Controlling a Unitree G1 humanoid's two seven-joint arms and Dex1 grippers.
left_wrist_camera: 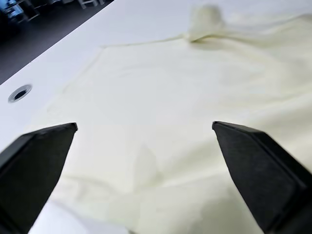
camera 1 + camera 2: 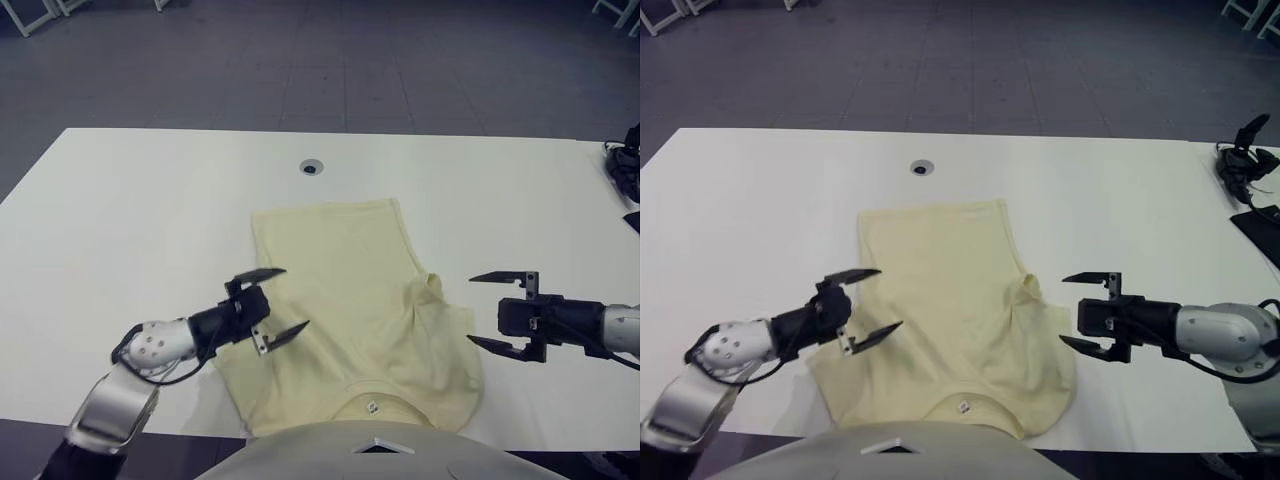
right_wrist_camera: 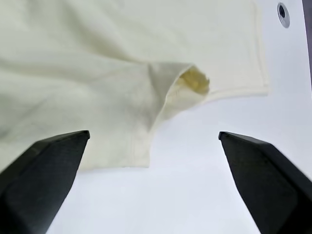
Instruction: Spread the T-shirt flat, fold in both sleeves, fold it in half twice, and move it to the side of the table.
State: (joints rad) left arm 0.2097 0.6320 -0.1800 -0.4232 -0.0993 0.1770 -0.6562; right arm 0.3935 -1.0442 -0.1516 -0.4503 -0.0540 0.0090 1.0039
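Pale-yellow T-shirt (image 2: 340, 300) lies lower centre on the white counter (image 2: 150, 200), long axis running up the frame, collar lowest; my left tool (image 2: 297, 297), released, hangs over its left edge, my right tool (image 2: 469, 309), released, just beside its right.

No readable text; the neck label (image 2: 372, 406) on the T-shirt (image 2: 340, 290) is illegible

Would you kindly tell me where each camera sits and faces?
Left eye view: head, facing down at the T-shirt on the table; left gripper, right gripper.
Right eye view: stereo twin, same scene.
Left wrist view: left wrist, facing the T-shirt; own open fingers.
Right wrist view: right wrist, facing the T-shirt's edge; own open fingers.
Wrist views share the cable grommet.
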